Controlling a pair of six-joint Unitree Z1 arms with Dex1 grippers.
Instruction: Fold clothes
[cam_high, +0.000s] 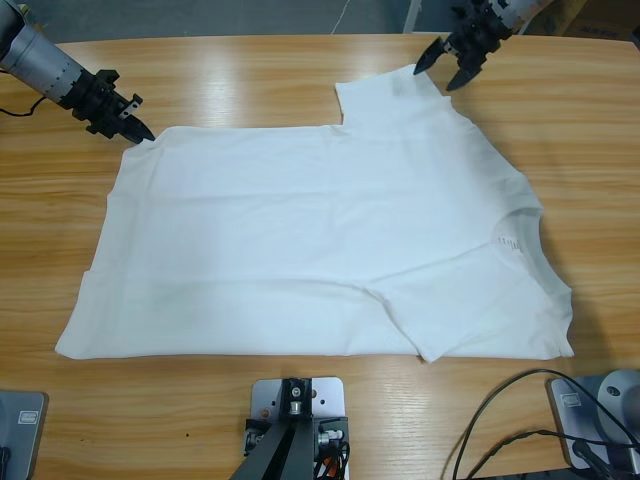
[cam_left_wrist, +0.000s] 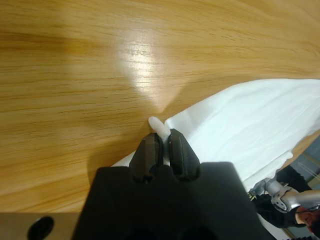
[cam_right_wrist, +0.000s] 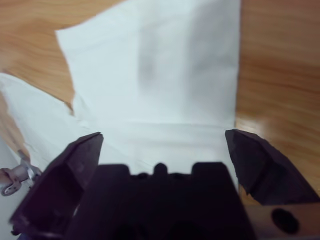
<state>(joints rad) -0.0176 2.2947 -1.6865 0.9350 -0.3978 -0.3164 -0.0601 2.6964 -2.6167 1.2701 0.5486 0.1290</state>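
a white t-shirt (cam_high: 320, 250) lay spread flat across the middle of the wooden table (cam_high: 250, 85), its round neck (cam_high: 515, 240) toward the table's right end and its hem toward the left end. one short sleeve (cam_high: 395, 95) stretched out toward the table's far edge, while the near sleeve (cam_high: 470, 320) lay folded in over the body of the shirt. faint lettering showed just inside the neck but was too small to read.

at the shirt's far hem corner, the left gripper (cam_high: 135, 128) had its jaws pinched closed on a small tuft of the white cloth, seen clearly in the left wrist view (cam_left_wrist: 161, 137), where the fabric poked out between the two black tips.

at the outstretched sleeve, the right gripper (cam_high: 452, 68) hung with its jaws spread wide, one on either side of the sleeve's edge; in the right wrist view (cam_right_wrist: 162, 145) the white sleeve filled the gap between them, with nothing held.
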